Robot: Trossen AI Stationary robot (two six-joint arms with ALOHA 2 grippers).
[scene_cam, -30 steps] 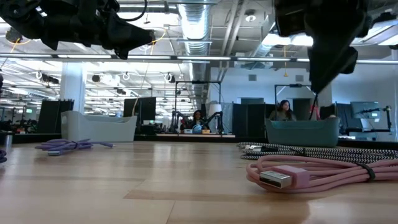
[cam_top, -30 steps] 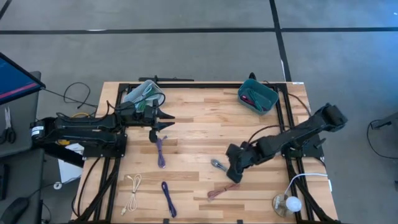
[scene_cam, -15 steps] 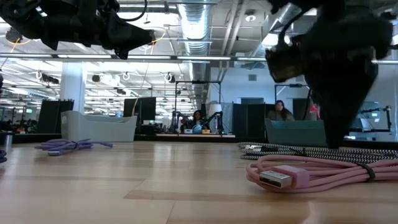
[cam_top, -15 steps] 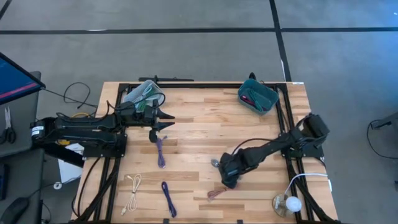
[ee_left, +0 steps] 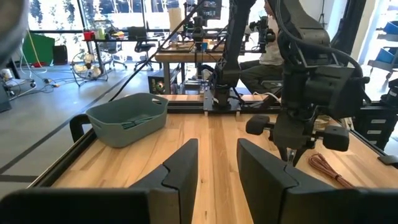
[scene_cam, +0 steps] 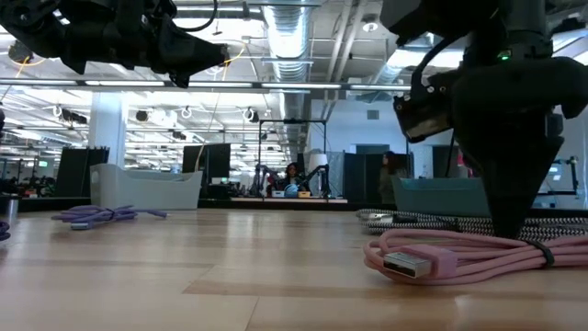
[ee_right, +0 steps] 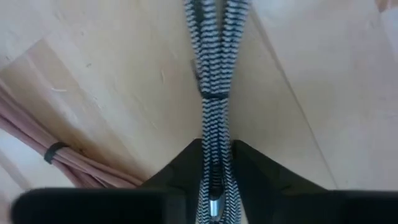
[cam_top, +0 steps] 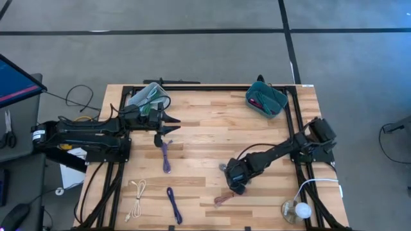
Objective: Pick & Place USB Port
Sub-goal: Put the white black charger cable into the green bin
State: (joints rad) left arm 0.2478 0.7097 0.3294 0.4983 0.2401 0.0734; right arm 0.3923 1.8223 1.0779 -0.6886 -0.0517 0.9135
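- Wooden table point(cam_top: 199, 128) fills the middle of the high view, with grey floor around it. A teal bin point(cam_top: 266, 99) sits at the upper right of the tabletop with a dark red cable inside. A pale bin point(cam_top: 146, 95) at the upper left holds something green.
- Also from above, the right gripper point(cam_top: 232, 181) is down at the lower middle of the table, over the braided cable point(cam_top: 223, 169), with the pink cable point(cam_top: 221, 199) just below it in the frame. The left gripper point(cam_top: 172, 126) hovers at the upper left, jaws apart and empty, above a purple cable point(cam_top: 166, 157). A second purple cable point(cam_top: 174, 205) and a white cable point(cam_top: 136, 197) lie along the lower left.
- Low view: an open workshop with desks lies behind. The right gripper point(scene_cam: 507, 225) points down at the right of the frame, its tip at the braided cable point(scene_cam: 413, 221) behind the pink cable point(scene_cam: 459, 256), whose plug faces left. The teal bin point(scene_cam: 439, 195) stands behind, the pale bin point(scene_cam: 145, 187) at the left.
- Left wrist view: its own fingers point(ee_left: 180, 165) stand apart with nothing between them. The teal bin point(ee_left: 127, 117) is at the middle left, contents unclear.
- Right wrist view: the black-and-white braided cable point(ee_right: 214, 74) runs down the middle and passes between the two dark fingers point(ee_right: 177, 171), which are clenching on it.
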